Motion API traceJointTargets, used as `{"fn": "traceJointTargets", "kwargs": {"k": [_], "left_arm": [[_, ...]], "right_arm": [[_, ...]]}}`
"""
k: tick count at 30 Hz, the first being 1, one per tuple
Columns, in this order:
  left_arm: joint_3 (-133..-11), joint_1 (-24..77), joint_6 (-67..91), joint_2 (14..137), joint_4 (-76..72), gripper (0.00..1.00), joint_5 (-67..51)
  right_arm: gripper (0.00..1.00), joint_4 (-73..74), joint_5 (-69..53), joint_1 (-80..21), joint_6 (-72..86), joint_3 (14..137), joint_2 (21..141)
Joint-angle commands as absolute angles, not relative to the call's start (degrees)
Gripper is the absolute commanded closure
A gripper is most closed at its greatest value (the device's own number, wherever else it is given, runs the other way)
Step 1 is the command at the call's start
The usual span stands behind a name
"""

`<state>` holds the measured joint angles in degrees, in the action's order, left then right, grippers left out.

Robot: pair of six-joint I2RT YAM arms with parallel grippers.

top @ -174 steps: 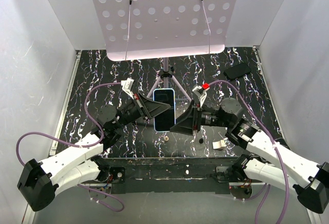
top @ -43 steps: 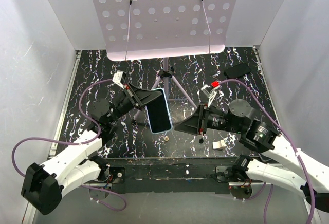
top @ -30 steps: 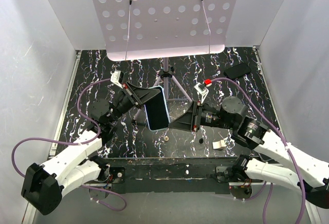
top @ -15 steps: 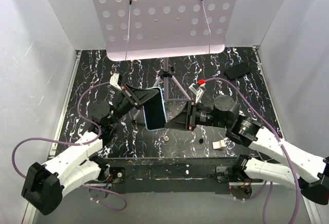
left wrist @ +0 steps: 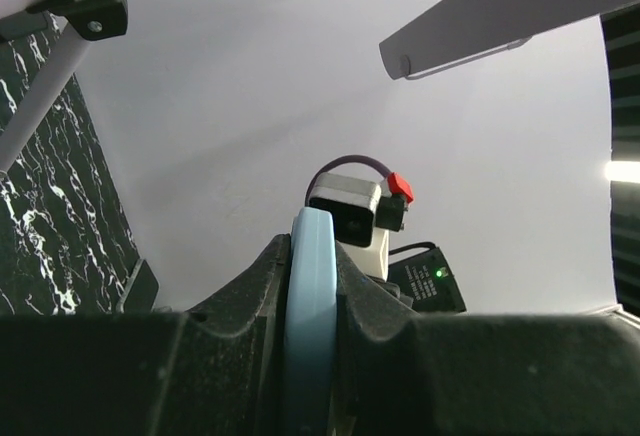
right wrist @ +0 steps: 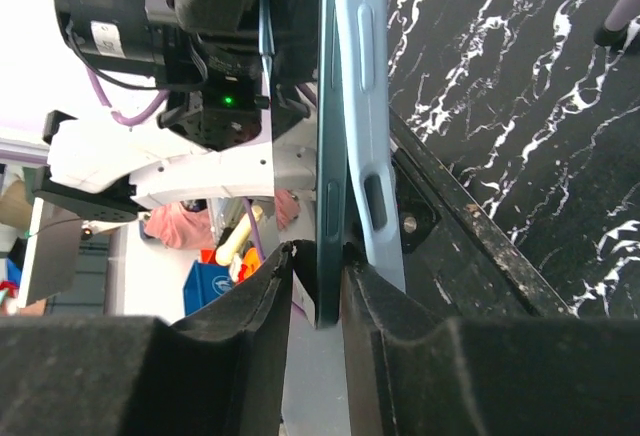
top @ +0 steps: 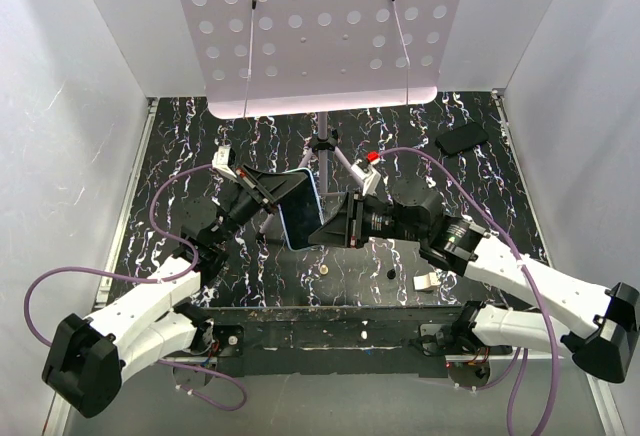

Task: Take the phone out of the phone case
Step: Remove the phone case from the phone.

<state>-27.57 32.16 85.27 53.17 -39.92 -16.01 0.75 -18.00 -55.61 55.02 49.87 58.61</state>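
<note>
My left gripper [top: 285, 188] is shut on the light blue phone case [top: 314, 201] and holds it on edge above the table, with the black phone [top: 298, 220] in it. In the left wrist view the case's edge [left wrist: 310, 296] is clamped between both fingers. My right gripper [top: 322, 228] meets the case's right side. In the right wrist view the phone's dark edge [right wrist: 331, 156] stands apart from the case [right wrist: 365, 106]. My right gripper [right wrist: 318, 261] straddles that phone edge, one finger [right wrist: 375, 306] between phone and case, with a small gap at the other finger.
A black slab [top: 462, 138] lies at the back right. A tripod stand [top: 322, 146] carries a white perforated board [top: 320, 26] at the back. A small white object [top: 427, 281] and two tiny bits [top: 326, 268] lie near the front edge. White walls enclose the table.
My left gripper has moved the cased phone sideways and tilted it. My right gripper has moved left until its fingers reach the phone's right edge.
</note>
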Motion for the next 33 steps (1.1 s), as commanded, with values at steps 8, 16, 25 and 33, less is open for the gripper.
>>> {"fn": "traceJointTargets", "kwargs": {"k": [8, 16, 25, 33], "left_arm": [[-30.94, 37.79, 78.76, 51.95, -39.99, 0.85, -23.99], [-28.74, 37.71, 66.11, 46.59, -31.74, 0.05, -24.69], [-29.35, 39.46, 58.89, 48.42, -32.69, 0.32, -36.2], [-31.64, 41.48, 57.57, 52.99, -34.45, 0.5, -37.88]], "right_arm": [[0.99, -17.48, -23.99, -50.45, 66.0, 45.89, 57.66], [0.99, -16.0, -27.06, -43.96, 69.52, 39.73, 46.07], [0.99, -21.69, -32.51, -35.16, 77.33, 34.2, 39.02], [0.99, -28.04, -34.01, -34.01, 82.26, 32.17, 39.2]]}}
